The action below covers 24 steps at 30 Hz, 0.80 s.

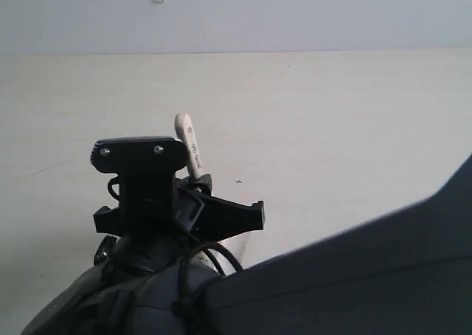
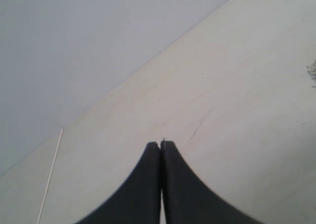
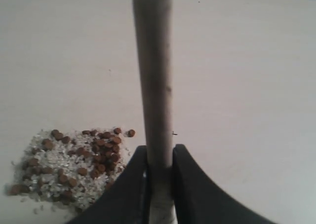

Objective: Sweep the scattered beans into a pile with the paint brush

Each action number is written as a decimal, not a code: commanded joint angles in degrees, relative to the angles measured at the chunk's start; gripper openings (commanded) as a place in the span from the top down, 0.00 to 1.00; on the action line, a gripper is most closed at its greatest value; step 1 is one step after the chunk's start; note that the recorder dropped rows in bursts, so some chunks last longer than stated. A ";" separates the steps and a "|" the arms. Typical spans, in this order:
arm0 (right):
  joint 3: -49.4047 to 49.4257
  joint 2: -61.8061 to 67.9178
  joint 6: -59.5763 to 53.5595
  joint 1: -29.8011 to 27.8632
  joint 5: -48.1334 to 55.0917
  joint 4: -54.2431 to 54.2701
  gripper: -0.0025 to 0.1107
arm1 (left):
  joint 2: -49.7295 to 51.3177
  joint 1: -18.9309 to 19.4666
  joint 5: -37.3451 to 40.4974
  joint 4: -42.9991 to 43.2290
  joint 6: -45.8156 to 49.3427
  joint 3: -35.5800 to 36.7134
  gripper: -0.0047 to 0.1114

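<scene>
At 7 o'clock in the exterior view, the right gripper (image 3: 159,152) pinches the paint brush (image 1: 188,139) by its handle, jaws barely parted. The beans (image 3: 94,155) lie heaped among white crumbs (image 3: 49,169) just beside those jaws. A hard stroke could flick that heap apart, or bristle drag could twist the handle in the grip. The brush's long axis is near upright, with the holed end pointing to 11 o'clock. The left gripper (image 2: 161,144) is closed and empty.

Black rounded wrist housing (image 1: 139,156) bearing two silver screws (image 1: 105,152); black cables (image 1: 221,246) loop at its 5 o'clock; left gripper (image 2: 161,145) tapered, matte black.
</scene>
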 commanded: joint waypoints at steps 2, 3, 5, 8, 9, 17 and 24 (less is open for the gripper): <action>-4.46 1.76 1.49 -1.13 -2.40 -0.61 0.98 | -0.36 0.04 -0.43 -0.44 -0.53 -0.14 0.96; -5.01 2.03 1.49 -1.58 -2.40 -0.87 0.98 | -0.36 0.04 -0.43 -0.44 -0.53 -0.14 0.96; -5.80 2.00 1.49 -2.60 -2.40 -1.10 0.98 | -0.36 0.04 -0.43 -0.44 -0.53 -0.14 0.96; -7.01 2.00 1.49 -4.08 -2.40 -1.10 0.98 | -0.36 0.04 -0.43 -0.44 -0.53 -0.14 0.96; -7.45 2.00 1.49 -4.36 -2.40 -1.10 0.98 | -0.36 0.04 -0.43 -0.44 -0.53 -0.14 0.96; -8.19 -1.28 -2.38 -3.56 -2.40 -2.26 0.98 | -0.36 0.04 -0.43 -0.44 -0.53 -0.14 0.96; -8.19 -7.01 -29.23 -0.80 -2.40 -6.37 0.98 | -0.36 0.04 -0.43 -0.44 -0.53 -0.14 0.96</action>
